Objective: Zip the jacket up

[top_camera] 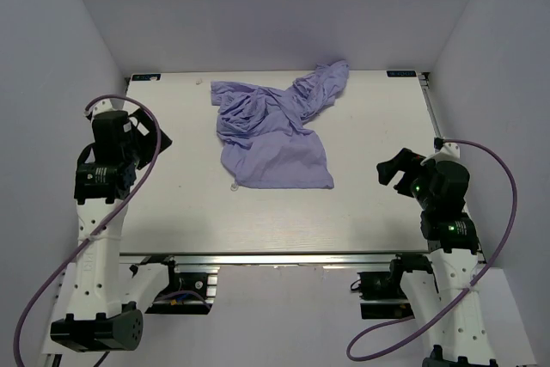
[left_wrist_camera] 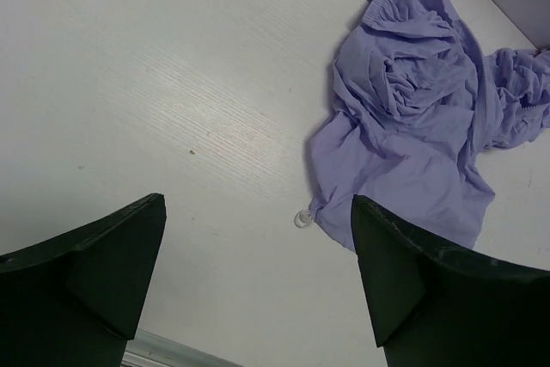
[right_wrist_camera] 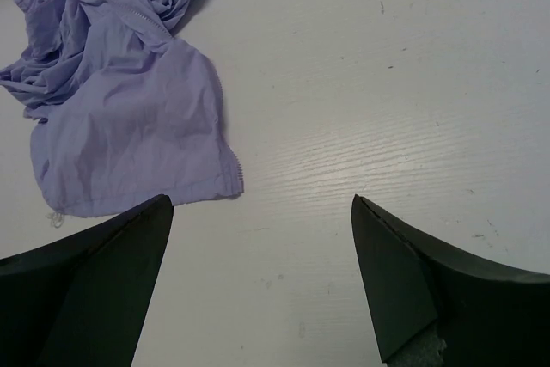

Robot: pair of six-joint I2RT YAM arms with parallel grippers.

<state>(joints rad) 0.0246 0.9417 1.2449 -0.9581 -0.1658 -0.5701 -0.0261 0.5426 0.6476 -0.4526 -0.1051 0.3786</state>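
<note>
The white desk (top_camera: 172,204) fills the middle of the top view, its wood-grain surface showing in both wrist views.

The jacket (top_camera: 271,139) lies crumpled on the far half of the desk, about midway between the left and right edges. Its bunched, folded part sits toward the far edge, and one twisted length runs up to the right until it reaches that edge. A flatter, smoother panel spreads toward the near edge and ends around the middle of the desk. In the right wrist view the jacket (right_wrist_camera: 129,100) shows a line of zipper teeth (right_wrist_camera: 235,171) along the panel's near right corner. The front does not look closed, though the folds hide most of it.

The left arm (top_camera: 103,178) stands beside the left edge of the desk and the right arm (top_camera: 443,204) beside the right edge. Both are well apart from the jacket. The left fingers (left_wrist_camera: 112,255) are spread wide and hold nothing. The right fingers (right_wrist_camera: 103,264) are likewise spread wide and hold nothing.

A purple cable (top_camera: 509,212) loops out from the right arm, and another (top_camera: 51,285) hangs by the left arm.

A small clear ring (left_wrist_camera: 302,218) lies on the desk, touching the panel's near left corner.
</note>
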